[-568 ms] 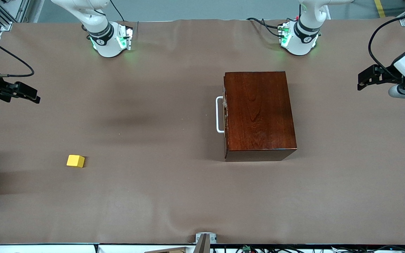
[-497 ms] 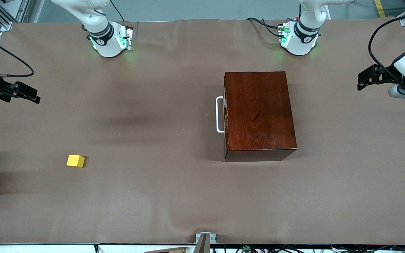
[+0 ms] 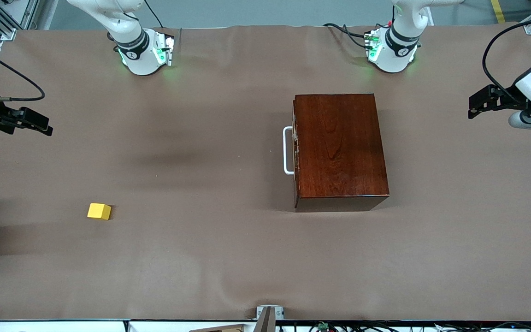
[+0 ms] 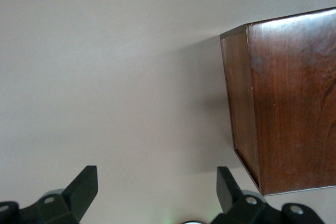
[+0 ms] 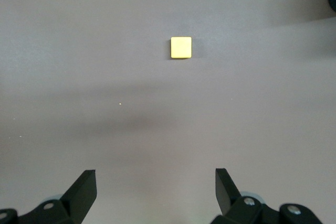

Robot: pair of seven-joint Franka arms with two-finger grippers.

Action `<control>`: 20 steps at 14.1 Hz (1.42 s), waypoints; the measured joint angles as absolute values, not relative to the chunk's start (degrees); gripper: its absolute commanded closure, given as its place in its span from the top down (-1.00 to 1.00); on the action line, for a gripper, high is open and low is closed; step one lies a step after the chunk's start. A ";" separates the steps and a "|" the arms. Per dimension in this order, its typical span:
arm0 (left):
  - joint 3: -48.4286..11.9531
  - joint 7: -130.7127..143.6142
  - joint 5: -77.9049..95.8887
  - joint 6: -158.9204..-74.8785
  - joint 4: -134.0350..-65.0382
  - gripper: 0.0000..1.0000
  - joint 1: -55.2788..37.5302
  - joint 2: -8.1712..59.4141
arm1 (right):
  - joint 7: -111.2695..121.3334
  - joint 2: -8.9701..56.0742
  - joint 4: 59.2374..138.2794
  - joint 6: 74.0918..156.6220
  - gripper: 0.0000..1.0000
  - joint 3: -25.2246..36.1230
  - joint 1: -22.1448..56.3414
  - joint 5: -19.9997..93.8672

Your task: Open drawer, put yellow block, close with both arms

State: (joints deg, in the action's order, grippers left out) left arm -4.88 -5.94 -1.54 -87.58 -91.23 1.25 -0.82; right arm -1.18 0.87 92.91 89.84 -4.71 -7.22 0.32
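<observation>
Front view shows the brown surface [image 3: 228,258] with the dark reddish-brown wooden box [image 3: 340,150] standing toward the left arm's end, its drawer pushed fully in so that only the white bar handle [image 3: 287,151] sticks out from the face turned toward the right arm's end. The yellow block [image 3: 99,211] lies well apart from the box, toward the right arm's end of the surface and nearer the front camera than the box. The right claw [image 3: 35,122] hangs in the air at the edge of the surface at the right arm's end, empty; the right wrist view shows its two fingers [image 5: 81,192] spread wide with bare surface between them and the yellow block [image 5: 181,48] resting untouched some way off. The left claw [image 3: 480,102] hangs in the air at the left arm's end of the surface, clear of the box; in the left wrist view its fingers [image 4: 84,187] also stand wide apart with nothing between them, and a corner of the wooden box [image 4: 286,103] fills one side of that picture. Both arms' green-lit bases [image 3: 148,53] stand at the edge of the surface farthest from the front camera.
</observation>
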 measured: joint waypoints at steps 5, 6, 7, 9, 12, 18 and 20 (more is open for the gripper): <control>-6.10 2.29 -1.54 -87.58 -88.51 1.00 -1.99 1.40 | -1.18 0.87 92.91 89.85 1.00 -4.71 -7.22 0.32; -6.21 5.09 -1.54 -87.58 -88.14 1.00 -3.41 1.91 | -1.18 0.87 92.91 89.85 1.00 -4.71 -7.22 0.32; -6.30 8.20 -1.53 -87.58 -87.79 1.00 -5.08 2.40 | -1.18 0.87 92.91 89.85 1.00 -4.70 -7.22 0.32; -6.42 14.41 -1.43 -87.58 -87.16 1.00 -8.72 3.29 | -1.18 0.87 92.91 89.85 1.00 -4.69 -7.22 0.32; -6.60 23.93 -1.32 -87.59 -85.97 1.00 -14.83 5.21 | -1.18 0.87 92.91 89.85 1.00 -4.68 -7.22 0.32; -6.57 42.44 -1.32 -88.66 -79.34 1.00 -29.19 15.64 | -1.18 0.87 92.92 89.86 1.00 -4.67 -7.22 0.32; -6.33 46.40 -1.54 -90.45 -76.96 1.00 -33.06 19.92 | -1.18 0.87 92.92 89.86 1.00 -4.67 -7.22 0.32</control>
